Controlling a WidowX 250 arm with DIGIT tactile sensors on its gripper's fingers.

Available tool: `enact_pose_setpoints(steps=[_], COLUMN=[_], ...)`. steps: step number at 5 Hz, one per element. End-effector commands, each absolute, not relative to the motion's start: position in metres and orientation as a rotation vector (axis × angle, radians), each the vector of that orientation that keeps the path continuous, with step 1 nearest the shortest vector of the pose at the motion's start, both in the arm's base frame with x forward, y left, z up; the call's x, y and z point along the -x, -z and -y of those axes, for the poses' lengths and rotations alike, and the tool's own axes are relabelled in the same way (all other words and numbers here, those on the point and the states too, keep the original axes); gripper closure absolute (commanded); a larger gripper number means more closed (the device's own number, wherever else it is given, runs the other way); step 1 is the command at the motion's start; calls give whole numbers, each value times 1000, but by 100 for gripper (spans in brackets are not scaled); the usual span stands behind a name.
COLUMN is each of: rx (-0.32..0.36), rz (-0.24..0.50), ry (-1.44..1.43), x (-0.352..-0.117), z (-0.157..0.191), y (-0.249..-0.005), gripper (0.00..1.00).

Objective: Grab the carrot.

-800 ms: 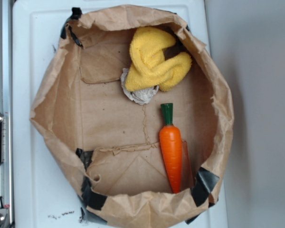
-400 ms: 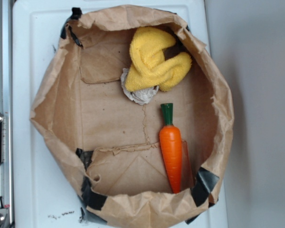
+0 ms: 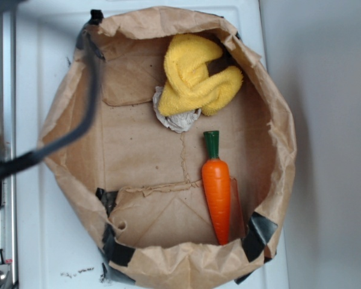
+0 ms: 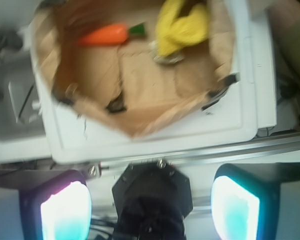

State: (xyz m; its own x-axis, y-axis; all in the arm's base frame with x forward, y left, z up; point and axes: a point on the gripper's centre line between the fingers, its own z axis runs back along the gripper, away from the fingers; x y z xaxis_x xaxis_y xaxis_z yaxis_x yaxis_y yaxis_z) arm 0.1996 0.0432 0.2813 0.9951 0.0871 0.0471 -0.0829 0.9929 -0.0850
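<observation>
Wrist view shows the jaws (image 4: 150, 206) spread wide and empty, pads glowing pale, hanging well outside the crumpled brown paper bag (image 4: 140, 117). Inside it, on the creased flat bottom, lies the glossy tapered orange carrot (image 3: 216, 192) with its green cap pointing toward a fuzzy yellow cloth (image 3: 195, 75). A white desk (image 3: 36, 72) carries the bag

In the wrist view the end effector (image 4: 150, 207) stands open, its 2 fingers (image 4: 66, 212) spread wide apart with nothing between them. In the exterior view only a blurred dark cable (image 3: 78, 129) shows at left.
</observation>
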Motion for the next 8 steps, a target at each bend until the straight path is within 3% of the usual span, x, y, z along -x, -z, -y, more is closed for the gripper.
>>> enact_pose_setpoints(steps=[1,4,5,6,8], rx=[92,92,136,92,-46], rz=[121,121,148,180,244], ry=[78,78,171,252,660], x=[-222,-222,-251,-269,-280], z=[-56,-56,-64,-69,-54], y=[-276,-276,-260,-229,-188], gripper=[0,0,0,0,0])
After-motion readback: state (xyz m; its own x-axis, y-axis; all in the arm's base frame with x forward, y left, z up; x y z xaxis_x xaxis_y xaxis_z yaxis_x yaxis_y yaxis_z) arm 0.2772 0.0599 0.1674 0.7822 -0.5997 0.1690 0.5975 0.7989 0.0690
